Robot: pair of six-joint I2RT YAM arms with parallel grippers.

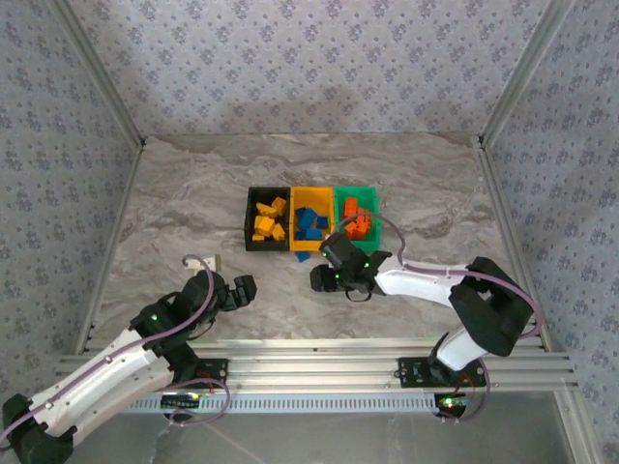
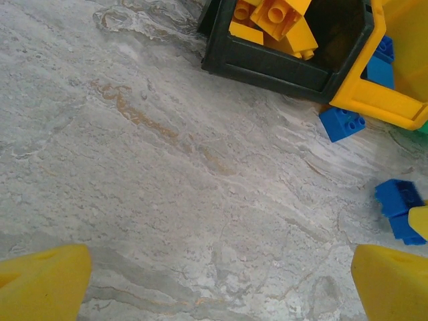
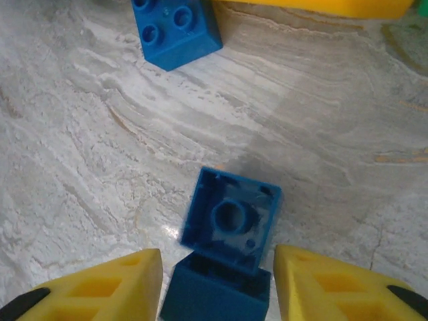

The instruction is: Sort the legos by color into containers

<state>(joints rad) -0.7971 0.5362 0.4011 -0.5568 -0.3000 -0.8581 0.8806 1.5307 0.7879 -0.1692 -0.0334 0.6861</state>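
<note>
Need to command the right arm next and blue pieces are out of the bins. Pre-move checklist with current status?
1. Blue brick between the right tool fingers: ok, hollow side up, tilted.
2. Grip on it: cannot tell; a darker blue brick sits just below it in the gap.
3. Yellow-orange bin holds blue pieces, so it is the drop target: ok.
4. Stray blue brick studs up on the table near that bin, unsorted: not ok.
5. Left tool open, empty, apart from the right arm: ok.
</note>
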